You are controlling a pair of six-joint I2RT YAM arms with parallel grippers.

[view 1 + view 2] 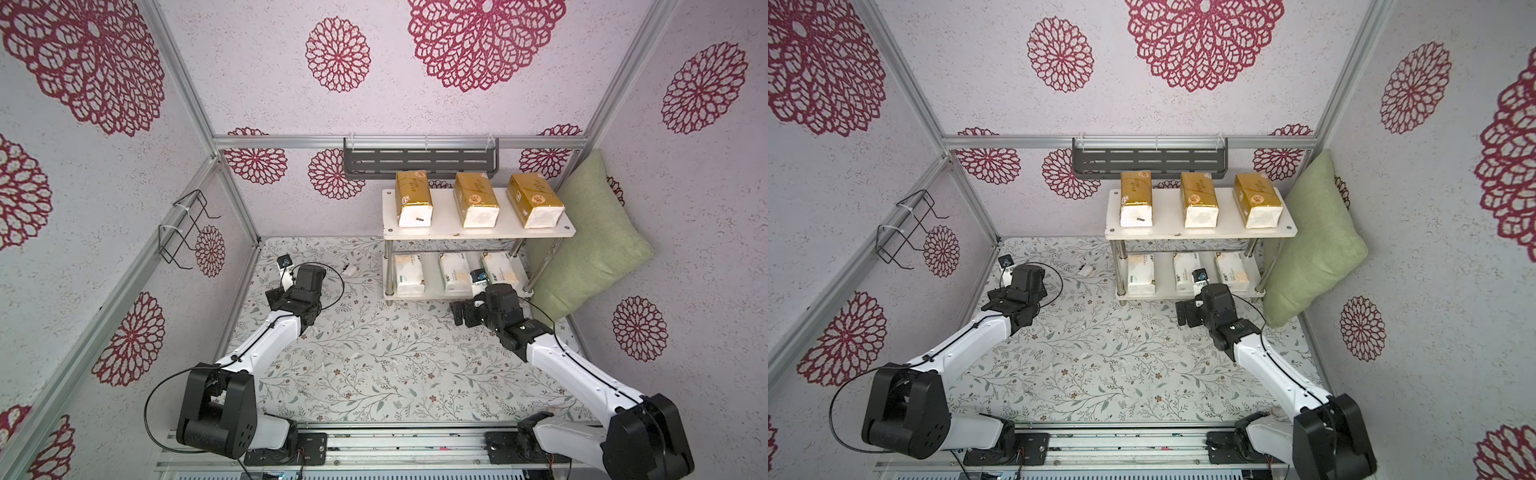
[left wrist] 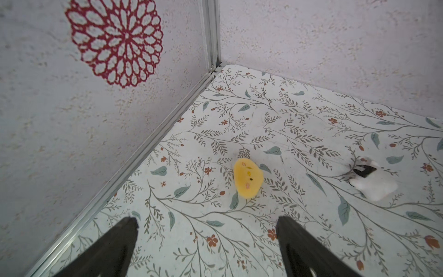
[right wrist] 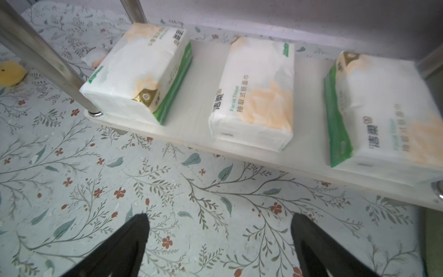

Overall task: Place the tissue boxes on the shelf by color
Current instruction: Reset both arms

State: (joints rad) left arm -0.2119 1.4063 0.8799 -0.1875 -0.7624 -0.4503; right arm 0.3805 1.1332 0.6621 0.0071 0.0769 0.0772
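Note:
Three gold tissue boxes lie side by side on the upper board of the shelf in both top views. Three white tissue boxes with green-orange print lie in a row on its lower board. My right gripper hovers over the floral mat just in front of the lower board, open and holding nothing. Off to the far left near the wall corner, my left gripper is open too, with only mat between its fingers.
A small yellow toy and a white toy lie on the mat ahead of the left gripper. A green pillow leans against the shelf's right side. A grey slotted rack and a black wire rack hang on the walls.

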